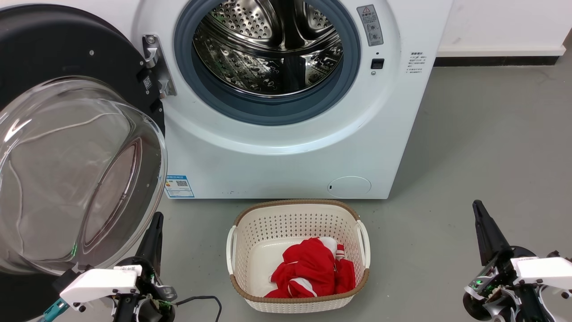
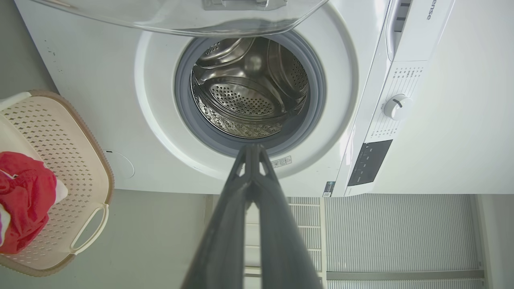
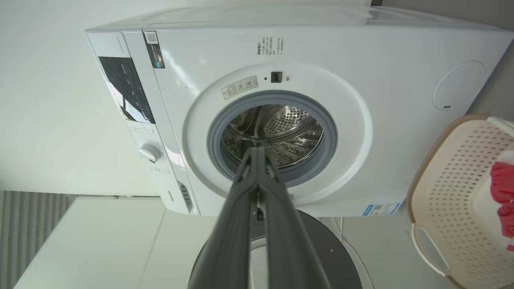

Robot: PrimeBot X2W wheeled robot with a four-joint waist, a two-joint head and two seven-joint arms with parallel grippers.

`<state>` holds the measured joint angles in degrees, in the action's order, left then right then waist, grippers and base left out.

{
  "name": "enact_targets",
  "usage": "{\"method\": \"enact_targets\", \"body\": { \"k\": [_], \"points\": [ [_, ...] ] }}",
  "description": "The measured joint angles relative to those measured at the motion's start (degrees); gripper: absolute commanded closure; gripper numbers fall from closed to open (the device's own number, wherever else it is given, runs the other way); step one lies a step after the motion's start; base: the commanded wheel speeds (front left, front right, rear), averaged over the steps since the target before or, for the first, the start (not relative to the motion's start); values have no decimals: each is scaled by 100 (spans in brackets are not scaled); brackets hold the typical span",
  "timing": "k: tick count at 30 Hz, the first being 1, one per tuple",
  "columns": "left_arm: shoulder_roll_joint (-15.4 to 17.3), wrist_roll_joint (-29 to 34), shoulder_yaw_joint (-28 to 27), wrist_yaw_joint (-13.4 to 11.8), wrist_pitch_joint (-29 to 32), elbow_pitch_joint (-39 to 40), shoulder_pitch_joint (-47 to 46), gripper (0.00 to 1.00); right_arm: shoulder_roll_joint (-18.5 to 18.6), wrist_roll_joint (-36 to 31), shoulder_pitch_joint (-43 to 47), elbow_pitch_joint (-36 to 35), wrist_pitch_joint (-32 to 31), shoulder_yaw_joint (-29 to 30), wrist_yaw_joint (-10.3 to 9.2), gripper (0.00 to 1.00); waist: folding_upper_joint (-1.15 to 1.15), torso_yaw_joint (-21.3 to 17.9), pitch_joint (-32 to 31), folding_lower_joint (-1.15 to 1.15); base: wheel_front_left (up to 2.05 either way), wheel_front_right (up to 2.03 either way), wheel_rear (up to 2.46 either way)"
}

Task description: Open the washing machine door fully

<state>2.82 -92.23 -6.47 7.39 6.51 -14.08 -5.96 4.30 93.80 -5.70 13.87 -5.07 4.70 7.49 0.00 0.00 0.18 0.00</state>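
Observation:
The washing machine (image 1: 290, 147) (image 2: 100, 80) (image 3: 361, 60) stands white at the top of the head view, its steel drum (image 1: 268, 44) exposed. The washing machine door (image 1: 67, 147) is swung wide to the left on its metal hinge (image 1: 156, 67), its black rim and bulging clear glass facing me; its glass edge (image 2: 180, 20) and its black rim (image 3: 321, 249) show in the wrist views. My left gripper (image 1: 155, 219) (image 2: 252, 147) is shut and empty, low beside the door's lower edge. Far at the lower right, my right gripper (image 1: 478, 206) (image 3: 259, 149) is shut and empty.
A cream perforated laundry basket (image 1: 250, 223) (image 2: 68, 168) (image 3: 441, 192) with red clothes (image 1: 313, 268) sits on the grey floor before the machine. Grey floor (image 1: 491, 147) stretches to the right. A white wall with a dark skirting (image 1: 496, 60) runs behind.

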Motion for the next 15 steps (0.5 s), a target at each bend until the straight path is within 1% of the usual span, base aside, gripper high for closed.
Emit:
{"method": "enact_targets", "body": {
  "k": [15],
  "points": [
    [0, -13, -1, 0, 5, -2, -5, 100, -24, -5, -2, 4, -10, 31, 0, 100, 0, 0, 0, 0, 0, 0, 0]
  ]
}}
